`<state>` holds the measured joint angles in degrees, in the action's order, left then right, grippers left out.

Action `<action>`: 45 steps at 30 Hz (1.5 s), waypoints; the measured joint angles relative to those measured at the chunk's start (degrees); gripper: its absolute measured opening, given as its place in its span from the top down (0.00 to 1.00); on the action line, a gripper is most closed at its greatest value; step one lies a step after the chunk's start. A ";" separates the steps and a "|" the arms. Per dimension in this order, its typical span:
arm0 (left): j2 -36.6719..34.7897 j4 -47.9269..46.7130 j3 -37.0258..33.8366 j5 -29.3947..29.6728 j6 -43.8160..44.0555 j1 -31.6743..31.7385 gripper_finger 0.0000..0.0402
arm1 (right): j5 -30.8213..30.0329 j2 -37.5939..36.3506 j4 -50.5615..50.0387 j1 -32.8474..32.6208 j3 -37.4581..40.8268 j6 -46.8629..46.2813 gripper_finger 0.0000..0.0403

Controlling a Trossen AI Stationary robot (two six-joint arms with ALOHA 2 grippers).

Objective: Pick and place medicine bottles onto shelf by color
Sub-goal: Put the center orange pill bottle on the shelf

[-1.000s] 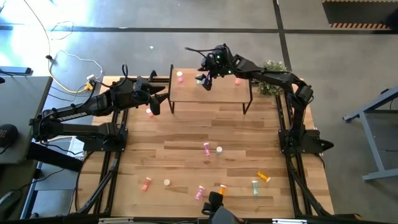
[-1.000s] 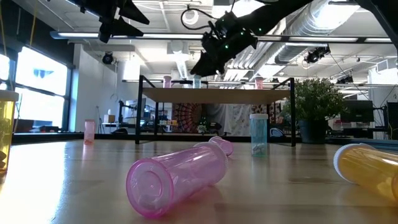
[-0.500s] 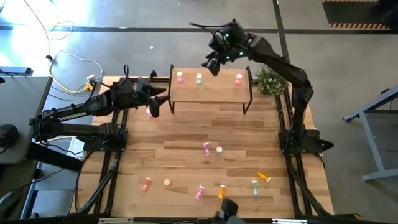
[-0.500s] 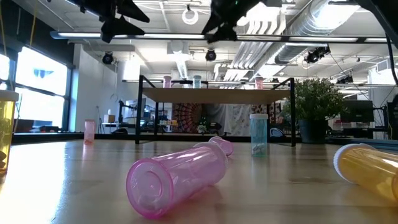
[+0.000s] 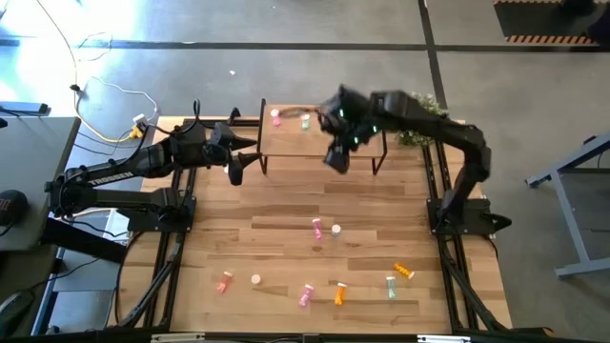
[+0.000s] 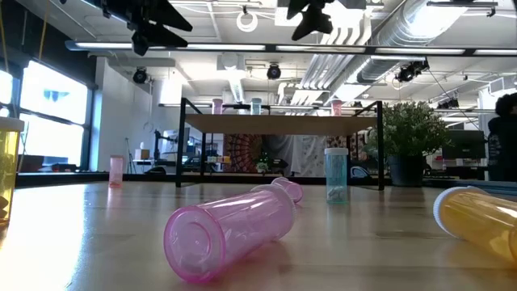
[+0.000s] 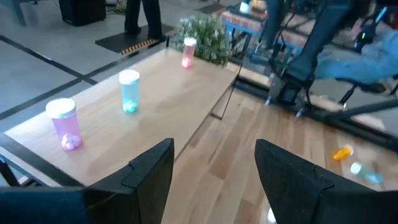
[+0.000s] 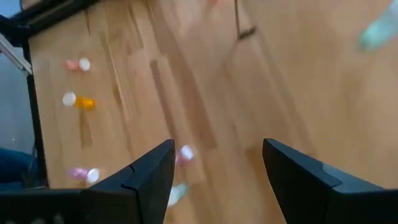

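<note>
A low light-wood shelf (image 5: 319,141) on a thin black metal frame stands at the far end of a big wooden table (image 5: 286,229). Three tiny whitish-capped medicine bottles stand upright along its far edge, well apart from one another: a pink bottle (image 7: 65,124), a pale green bottle (image 7: 129,91) and a salmon-red bottle (image 7: 187,52) nearest a small green potted plant (image 5: 416,122) beside the shelf's right end.

More bottles lie scattered on the table's near half. A pink one and an upright pale green one sit close together near the middle (image 5: 316,227). Along the near edge lie a salmon-red bottle (image 5: 224,282), another pink one (image 5: 306,295), two orange ones (image 5: 340,292) and a pale green one (image 5: 391,286). At table level, a pink bottle lying on its side (image 6: 230,230) fills the foreground.

The right gripper (image 5: 337,157) hangs in the air over the shelf's front right part, its two dark fingers (image 8: 143,177) spread wide with nothing between them. The left gripper (image 5: 250,158) hovers just beside the shelf's left end, its fingers (image 7: 149,168) also spread apart and empty.
</note>
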<state>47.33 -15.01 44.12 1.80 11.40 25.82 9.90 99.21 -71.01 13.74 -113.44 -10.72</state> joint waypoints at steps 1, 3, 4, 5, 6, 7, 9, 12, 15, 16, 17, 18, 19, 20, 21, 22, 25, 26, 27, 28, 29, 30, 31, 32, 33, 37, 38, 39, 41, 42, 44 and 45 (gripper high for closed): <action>0.00 -0.29 0.00 0.02 -0.03 0.00 0.47 | -0.91 -1.72 1.55 -1.64 3.16 -2.65 0.42; -0.02 -0.66 0.00 0.05 0.41 0.00 0.47 | -1.95 -5.20 5.36 -4.91 9.35 -8.60 0.42; -0.02 -0.69 0.00 -0.25 0.44 0.00 0.47 | -2.90 -6.90 7.35 -6.47 12.14 -12.09 0.42; -0.02 -0.69 0.00 -0.82 0.44 0.00 0.47 | -3.69 -8.38 8.80 -8.01 14.82 -15.86 0.42; -0.02 -0.68 0.00 -1.25 0.39 0.00 0.47 | -4.28 -9.59 9.83 -9.38 17.10 -19.91 0.42; -0.02 -0.69 0.00 -1.48 0.41 0.00 0.47 | -4.94 -10.67 10.39 -10.64 19.08 -24.40 0.42; 0.00 -0.71 0.00 -1.61 0.44 0.00 0.47 | -5.36 -12.11 10.77 -13.19 22.25 -32.92 0.42; 0.00 -0.76 0.00 -1.60 0.41 0.00 0.47 | -5.38 -13.38 11.14 -17.93 25.41 -46.31 0.42; 0.00 -0.78 0.00 -1.60 0.41 0.00 0.47 | -5.54 -13.49 12.61 -23.60 27.31 -59.04 0.42; 0.00 -0.80 0.00 -1.60 0.41 0.00 0.47 | -6.21 -13.34 13.31 -25.66 27.79 -62.76 0.42; 0.00 -0.82 0.00 -1.60 0.41 0.00 0.47 | -7.18 -12.99 14.42 -27.53 28.15 -66.29 0.42; 0.00 -0.82 0.00 -1.60 0.43 0.00 0.47 | -8.38 -12.49 15.42 -29.40 28.15 -69.45 0.42; 0.00 -0.87 0.00 -1.61 0.45 0.00 0.47 | -9.74 -11.89 16.15 -31.22 28.15 -72.02 0.42; 0.00 -0.87 0.00 -1.62 0.49 0.00 0.47 | -10.75 -11.23 16.70 -32.80 28.17 -74.25 0.42; 0.00 -0.95 0.00 -1.62 0.58 0.00 0.47 | -11.72 -10.60 17.41 -34.32 28.19 -76.59 0.42; 0.00 -1.19 0.00 -1.60 0.59 0.00 0.47 | -12.31 -9.87 18.03 -35.66 28.19 -78.87 0.42; 0.00 -2.09 0.00 -1.60 0.58 0.00 0.47 | -12.67 -7.28 19.02 -39.37 28.19 -84.40 0.42; 0.00 -2.63 0.00 -1.60 0.55 0.00 0.47 | -12.59 -6.25 19.34 -40.57 28.19 -86.04 0.42; 0.00 -3.12 0.00 -1.60 0.57 0.02 0.47 | -12.45 -5.15 19.47 -41.73 28.19 -87.83 0.42; 0.02 -3.66 0.00 -1.60 0.59 0.02 0.47 | -12.45 -4.07 19.83 -42.83 28.23 -89.65 0.42; 0.02 -4.28 0.00 -1.60 0.54 0.02 0.47 | -12.43 -2.94 20.74 -43.82 28.23 -91.04 0.42; 0.02 -4.90 0.00 -1.60 0.46 0.02 0.47 | -12.40 -1.79 21.82 -44.77 28.23 -92.18 0.42; 0.02 -5.62 0.00 -1.60 0.44 0.02 0.47 | -12.38 -0.67 22.41 -45.58 28.23 -93.18 0.42; 0.02 -6.17 0.00 -1.60 0.44 0.02 0.47 | -12.43 0.51 22.79 -46.31 28.23 -94.24 0.42; 0.02 -6.67 0.00 -1.60 0.44 0.02 0.47 | -12.48 1.63 23.26 -46.85 28.23 -95.14 0.42; 0.02 -8.12 0.00 -1.61 0.44 0.02 0.47 | -12.71 5.87 23.72 -48.25 28.23 -98.97 0.42; 0.02 -8.19 0.00 -1.61 0.43 0.02 0.47 | -12.73 6.89 24.32 -48.43 28.23 -99.97 0.42; 0.02 -8.18 0.00 -1.62 0.43 0.00 0.47 | -12.73 7.80 25.10 -48.62 28.23 -100.40 0.42; 0.02 -8.17 0.00 -1.62 0.41 0.02 0.47 | -12.67 9.54 26.85 -48.79 28.23 -101.58 0.42; 0.02 -8.17 0.00 -1.62 0.41 0.02 0.47 | -12.66 10.36 27.51 -48.79 28.23 -102.21 0.42; 0.02 -8.16 0.00 -1.62 0.41 0.02 0.47 | -12.55 12.04 28.51 -48.79 28.23 -102.81 0.42; 0.02 -8.15 0.00 -1.62 0.41 0.02 0.47 | -12.47 12.76 28.64 -48.78 28.23 -103.11 0.42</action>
<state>47.35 -23.16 44.12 0.19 11.81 25.85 -2.57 111.97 -42.37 -35.04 -85.21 -113.83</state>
